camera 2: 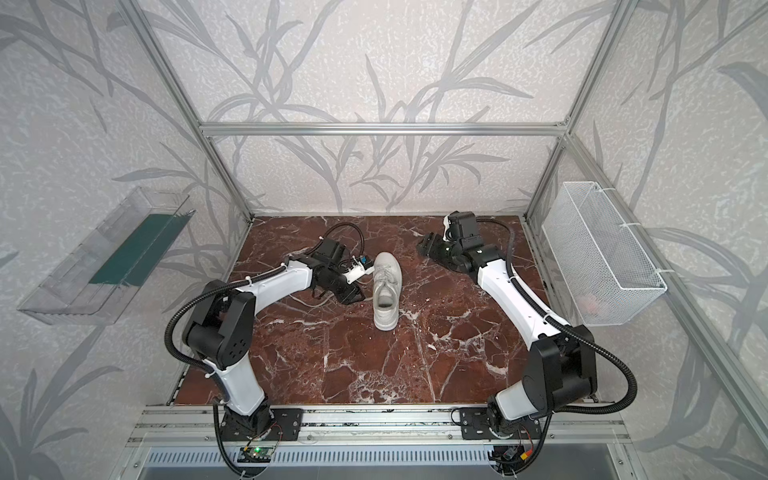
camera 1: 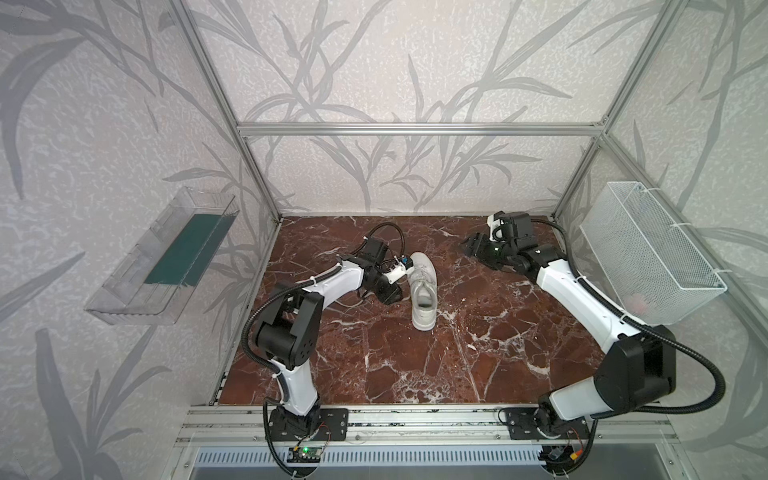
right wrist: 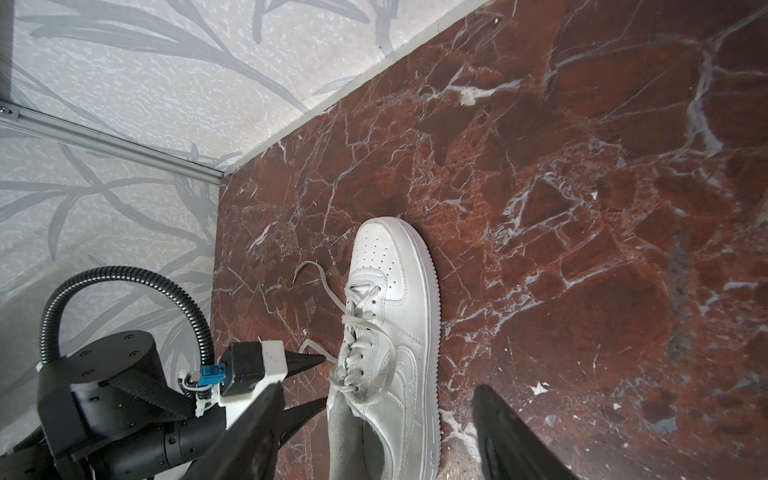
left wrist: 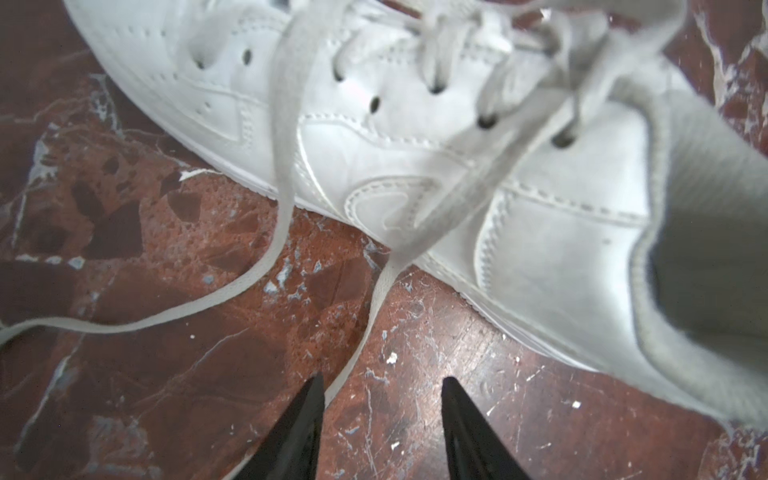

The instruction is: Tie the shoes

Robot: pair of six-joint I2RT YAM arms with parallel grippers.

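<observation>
Gently: your left pincer (left wrist: 382,378) stands apart and empty, so pinch the lace (left wrist: 376,299), likely limp and light, between its tips.

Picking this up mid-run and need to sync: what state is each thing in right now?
sneaker: upright on its sole, toe toward the back wall.
laces: untied, two loose ends trailing onto the table.
left gripper: open, low beside the sneaker, one lace end lying between its jaws, not pinched.
right gripper: open, empty, clear of the sneaker.
wire basket: something pinkish inside, too blurred to name.
</observation>
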